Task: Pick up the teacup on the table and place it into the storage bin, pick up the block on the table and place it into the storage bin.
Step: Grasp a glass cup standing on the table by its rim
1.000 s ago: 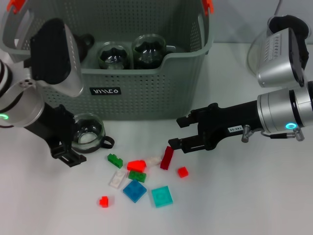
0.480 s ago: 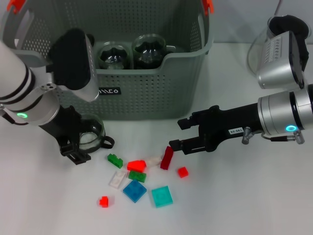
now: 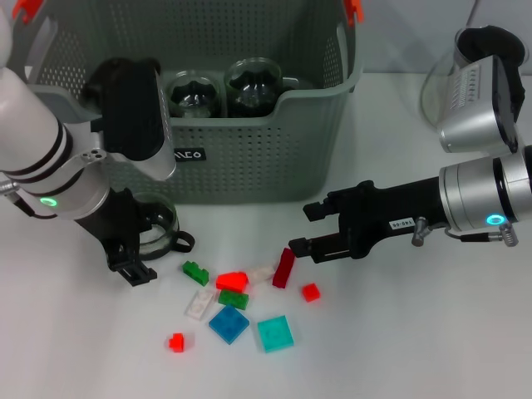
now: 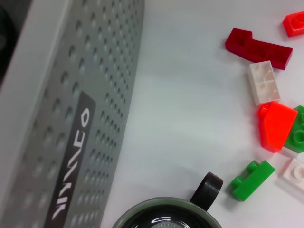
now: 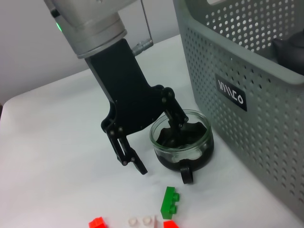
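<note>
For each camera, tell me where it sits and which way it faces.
Head: high, looking down at bin, blocks, both arms.
Left wrist: low beside the bin, sees teacup, blocks; none of its own arm.
Right wrist: low over the table, faces the left claw, straddling the teacup rim.
Shared: bin label, teacup, green block.

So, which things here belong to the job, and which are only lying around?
For the job:
- teacup on the table, left tool open astride its wall
- blocks
- storage bin
- right tool open, above the dark red block

Lying about:
- two glass cups already in the bin
- glass vessel, far right
</note>
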### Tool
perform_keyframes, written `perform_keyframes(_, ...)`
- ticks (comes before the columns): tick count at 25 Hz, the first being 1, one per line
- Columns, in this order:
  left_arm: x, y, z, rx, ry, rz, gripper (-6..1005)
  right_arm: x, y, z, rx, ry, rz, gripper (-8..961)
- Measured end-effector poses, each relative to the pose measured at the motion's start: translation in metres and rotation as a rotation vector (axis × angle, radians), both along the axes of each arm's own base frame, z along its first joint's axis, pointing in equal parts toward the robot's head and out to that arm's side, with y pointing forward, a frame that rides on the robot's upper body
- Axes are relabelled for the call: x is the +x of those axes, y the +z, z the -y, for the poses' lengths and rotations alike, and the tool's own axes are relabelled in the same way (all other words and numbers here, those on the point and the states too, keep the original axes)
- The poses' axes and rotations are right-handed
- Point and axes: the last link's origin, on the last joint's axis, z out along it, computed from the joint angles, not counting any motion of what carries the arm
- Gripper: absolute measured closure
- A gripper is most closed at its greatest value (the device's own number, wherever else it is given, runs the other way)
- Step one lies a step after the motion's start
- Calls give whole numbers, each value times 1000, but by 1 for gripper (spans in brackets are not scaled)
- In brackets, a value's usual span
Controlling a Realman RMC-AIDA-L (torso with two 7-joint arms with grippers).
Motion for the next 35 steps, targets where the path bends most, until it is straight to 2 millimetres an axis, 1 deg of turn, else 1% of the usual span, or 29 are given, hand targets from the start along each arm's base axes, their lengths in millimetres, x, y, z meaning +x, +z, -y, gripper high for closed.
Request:
perform_keyframes(24, -7, -9, 4, -18, 32, 0, 221, 2, 1, -1, 8, -2, 2, 239)
perform_keyframes(32, -5, -9, 3, -10, 47, -1, 386, 2, 1, -1, 9, -2, 1, 240)
perform_keyframes(35, -6, -9, 3, -11, 49, -3, 504, 2, 2, -1, 10, -2, 0, 240)
